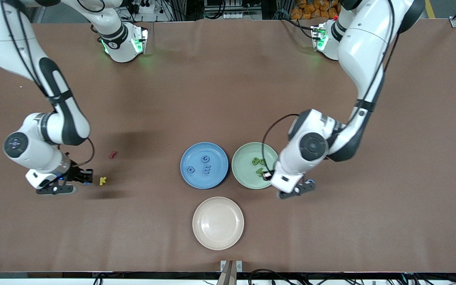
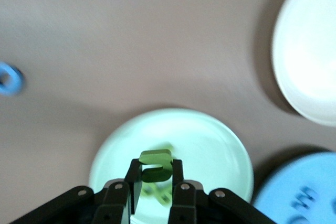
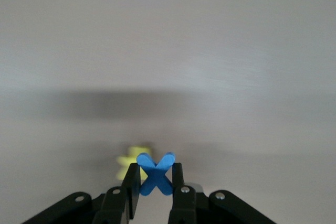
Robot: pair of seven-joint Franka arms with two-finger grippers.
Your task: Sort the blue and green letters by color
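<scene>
Three views: you can check them one after another.
Front view: on the brown tabletop (image 1: 228, 91) you see three periwinkle letters (image 1: 206, 170) in the round blue plate (image 1: 185, 174) and olive green letters (image 1: 258, 161) in the round green plate (image 1: 240, 172) beside it; the cream plate (image 1: 218, 237) lies nearer the camera.
Left wrist view: your left end effector (image 2: 156, 178) is clamped on a chunky olive green letter (image 2: 156, 158) over the green plate; a blue ring letter (image 2: 9, 78) lies on the tabletop.
Right wrist view: your right end effector (image 3: 156, 177) pinches a blue X letter (image 3: 155, 166) over the tabletop, just beside the small yellow K (image 3: 128, 160).

Two glossy white Franka arms with black joint bands, thin black cables looped along their links and green lights glowing at their bases carry matte black two-finger grippers (image 2: 156, 182) (image 3: 156, 182) fastened with small silver screws.
</scene>
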